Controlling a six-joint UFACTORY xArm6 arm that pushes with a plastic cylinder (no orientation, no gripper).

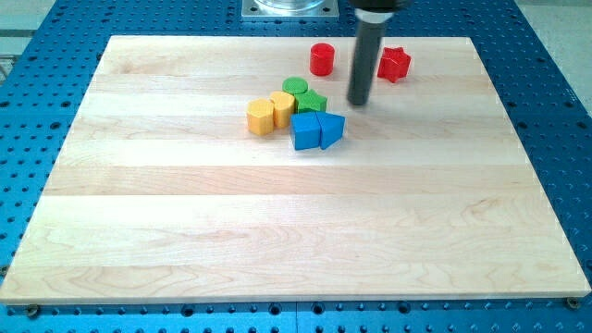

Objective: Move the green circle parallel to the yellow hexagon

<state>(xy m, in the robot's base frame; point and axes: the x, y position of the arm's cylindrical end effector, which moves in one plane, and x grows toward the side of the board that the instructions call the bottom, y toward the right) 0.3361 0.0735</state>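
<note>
Blue metal with little holes lies all around the pale wooden worktop [277, 231]. Going from the view's left, a yellow hexagon [261, 117] sits touching another yellow block [282, 107]. Next comes the green circle [295, 88], just behind a green star [312, 102]. Below them a blue cube [304, 130] touches a blue triangle [331, 128]. A red cylinder [321, 59] stands near the top. My tip [358, 103], a plain rod tool with nothing to open or close, stands just right of the green star. A red star [393, 64] is furthest right
</note>
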